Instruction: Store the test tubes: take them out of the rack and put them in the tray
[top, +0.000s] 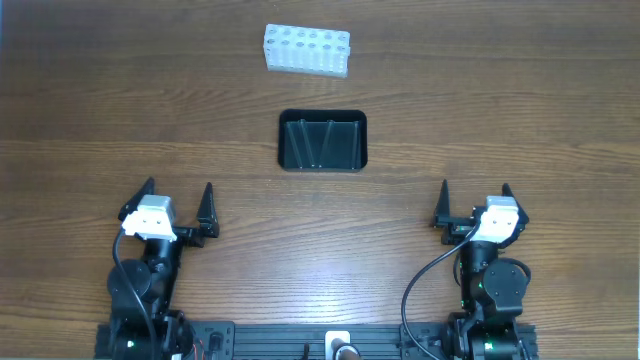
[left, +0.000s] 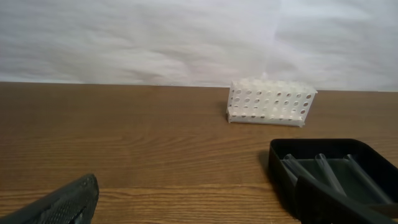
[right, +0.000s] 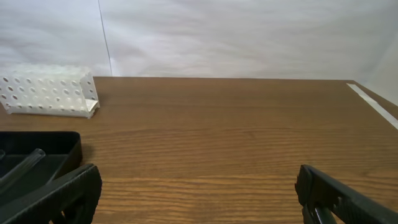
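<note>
One white rack (top: 307, 50) and one black tray (top: 322, 114) stand on the worktop (top: 520, 120). Three clear test tubes (left: 328, 174) lie in the tray.

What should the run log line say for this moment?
left gripper: fingers open, empty, near its base | right gripper: fingers open, empty, near its base | rack: beyond tray | tray: test tubes lying inside

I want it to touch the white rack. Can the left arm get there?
Probably yes. The left gripper is open, and only bare table lies between it and the rack; the tray sits off to one side. Its reach is uncertain.
</note>
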